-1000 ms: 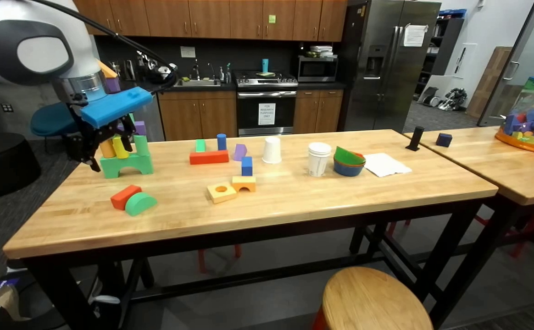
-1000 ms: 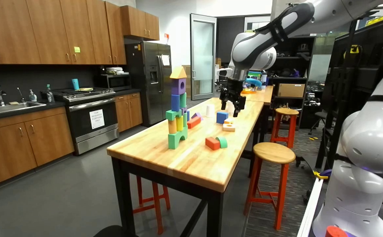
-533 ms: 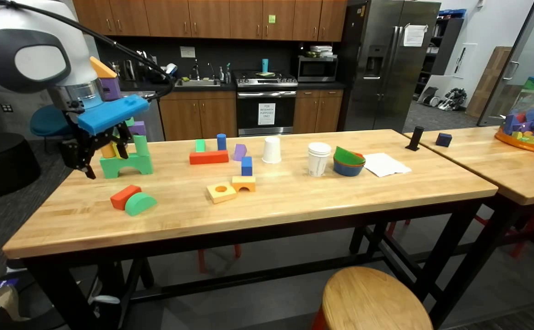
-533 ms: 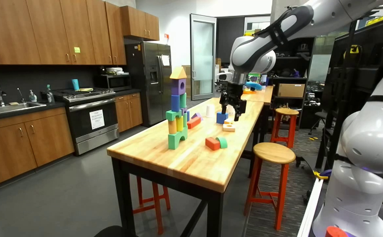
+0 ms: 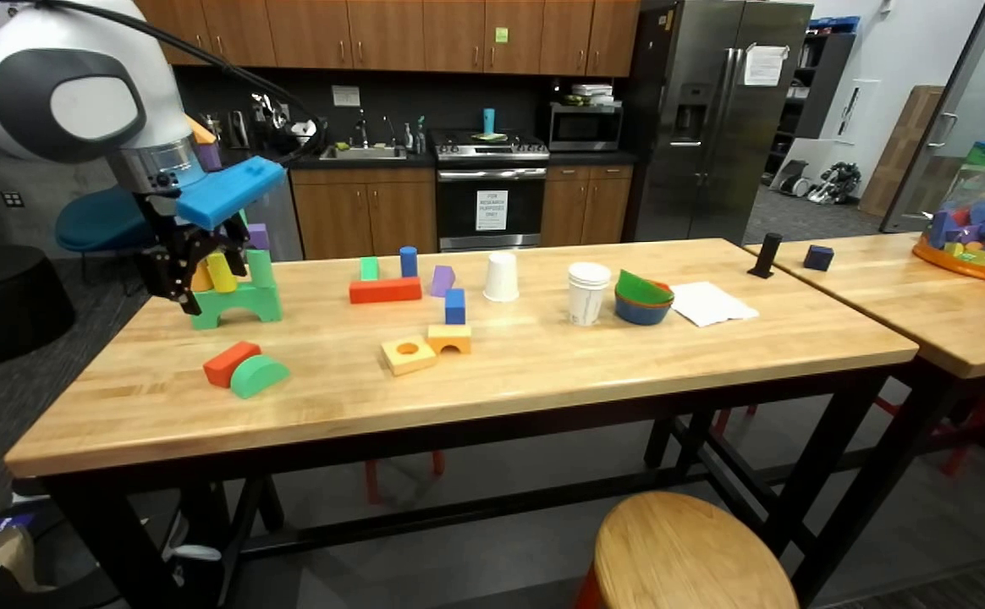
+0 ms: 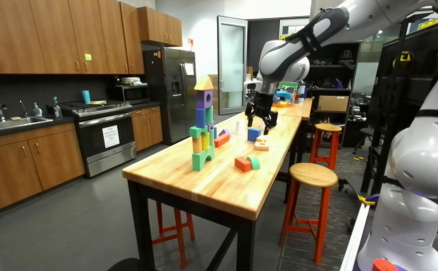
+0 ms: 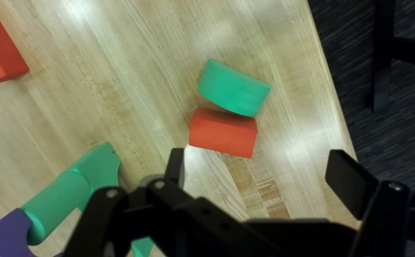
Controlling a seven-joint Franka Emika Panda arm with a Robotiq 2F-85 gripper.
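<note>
Hovering with fingers [image 7: 175, 164] spread wide, the gripper [image 7: 258, 166] has one red rectangular block [image 7: 223, 134] and one green half-round block [image 7: 233, 89] side by side on the wooden table [image 7: 139, 89], below and beyond those fingers.

Smooth matt blocks [image 7: 223, 134], glossy wooden tabletop [image 5: 560, 364]

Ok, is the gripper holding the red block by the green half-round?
No, the wrist view shows the gripper open and the red block lying on the table beside the green half-round.

Bright, fairly even light | wrist view: glare patches on tabletop [image 7: 150, 82] | jaws seem slightly blurred
</note>
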